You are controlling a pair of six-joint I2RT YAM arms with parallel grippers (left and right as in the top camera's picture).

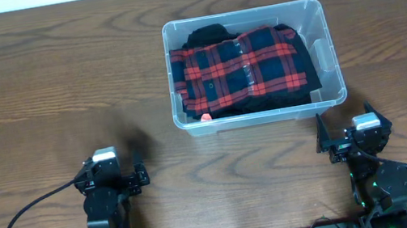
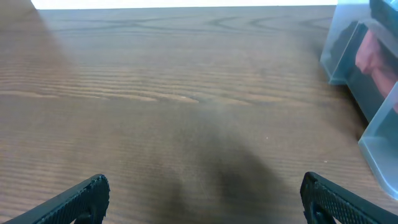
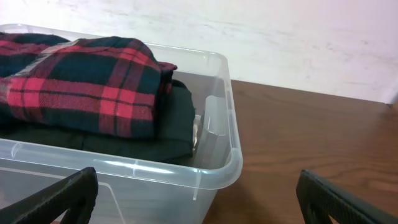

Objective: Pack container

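My left gripper's (image 2: 205,202) two fingers sit at the bottom corners of the left wrist view. They are spread wide, with only the bare wooden table (image 2: 155,93) between them. My right gripper (image 3: 199,200) is the same: fingers wide apart, holding nothing.

The container (image 1: 242,13) stands upright on the table, right of centre and beyond both arms. The right gripper is just in front of its near right corner. The left gripper is off to its left and not touching it.

Contents: a folded red-and-black plaid garment (image 1: 244,62) lies on top of folded dark fabric (image 1: 207,33). A small orange-red spot shows at the near wall; I cannot tell what it is.
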